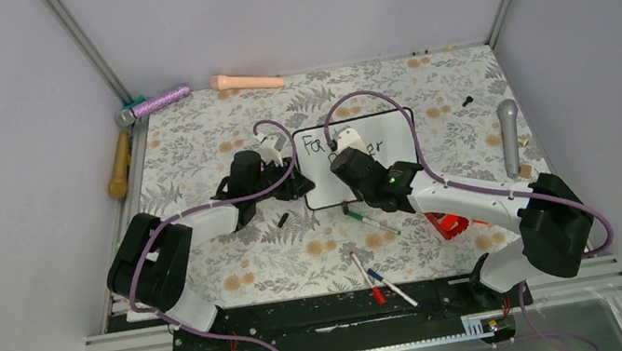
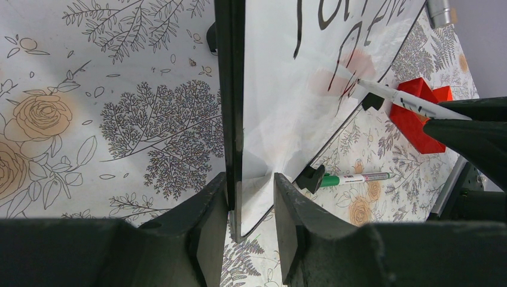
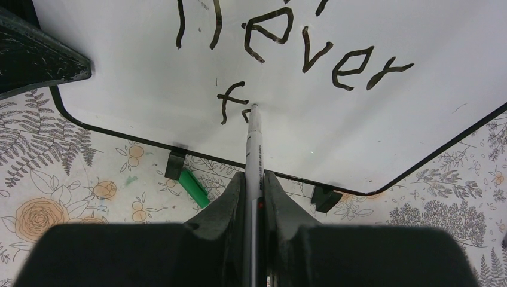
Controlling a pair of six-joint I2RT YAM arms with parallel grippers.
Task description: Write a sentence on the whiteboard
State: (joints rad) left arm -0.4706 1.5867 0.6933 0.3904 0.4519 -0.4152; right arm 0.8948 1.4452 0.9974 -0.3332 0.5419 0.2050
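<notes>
Loose pens lie unused by the near edge of the desk. Further in, my right hand is clamped on a marker, its tip touching the whiteboard at mid-desk. My left hand pinches the board's left edge. Of the sentence, "never" is finished under a top line. The third line has only "f" and a started stroke, so I judge most of "fails." remains.
</notes>
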